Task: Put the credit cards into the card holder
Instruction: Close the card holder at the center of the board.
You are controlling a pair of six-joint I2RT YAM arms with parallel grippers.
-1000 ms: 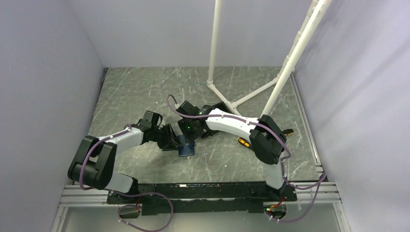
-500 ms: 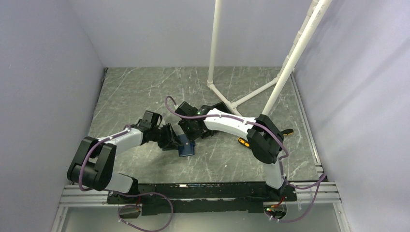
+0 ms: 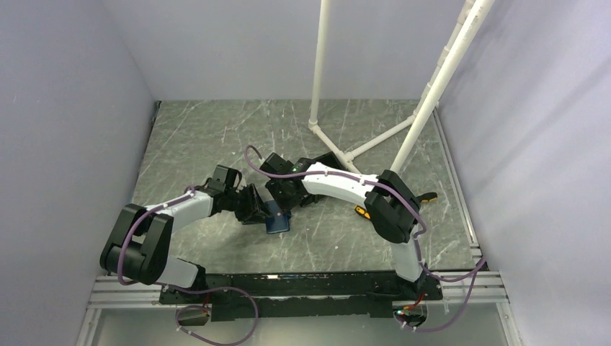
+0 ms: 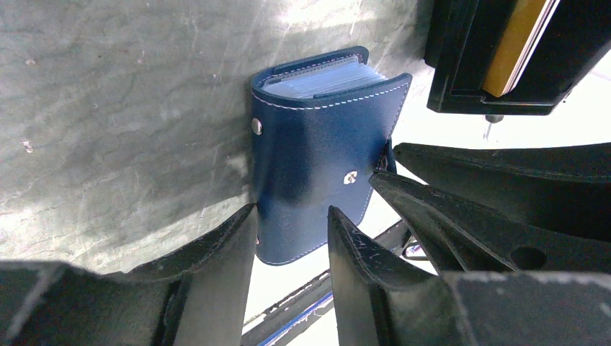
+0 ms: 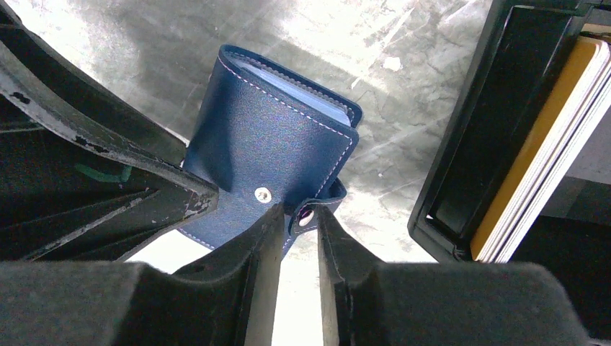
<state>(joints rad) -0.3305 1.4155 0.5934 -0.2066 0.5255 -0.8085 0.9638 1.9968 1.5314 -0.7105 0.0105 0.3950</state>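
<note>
Left hand (image 4: 288,241) is closed on the near side of the card holder (image 4: 310,166), 1 finger at its left edge, the other pressed on the front cover. The holder's long axis runs across this hand, front to back. Its open end, with the sleeve edges, points to the back and tilts up. Cannot tell if the other end touches the desk.

Holder is dark-blue and leather-look, a flat rectangle with rounded corners. White stitching runs along the edges, and 2 round metal snaps (image 4: 256,126) sit on the cover. A stack of pale clear-plastic sleeves shows at the open end.

Right hand (image 5: 299,252) meets the holder from the opposite side. Its jaws are narrow, pinching the small snap strap (image 5: 308,215) at the holder's side edge. The strap curls off the cover and carries 1 stud. Both hands' fingers are black, hard, scuffed and tapered.

Just beyond the holder is a black box (image 5: 468,144), open, rigid, straight-walled and matte. The credit cards (image 5: 537,137) stand on edge inside it as a stack, 1 orange-gold nearest the holder, whitish ones behind. They are apart from the holder and from both hands.

Farther right of the holder lies an orange-handled screwdriver (image 3: 362,212), well apart and mostly hidden by the right arm. The desk is grey-green with a marbled stone look, white scratch lines and glare patches. Far behind the holder, round white pipes (image 3: 319,65) rise from a jointed foot on the desk.
</note>
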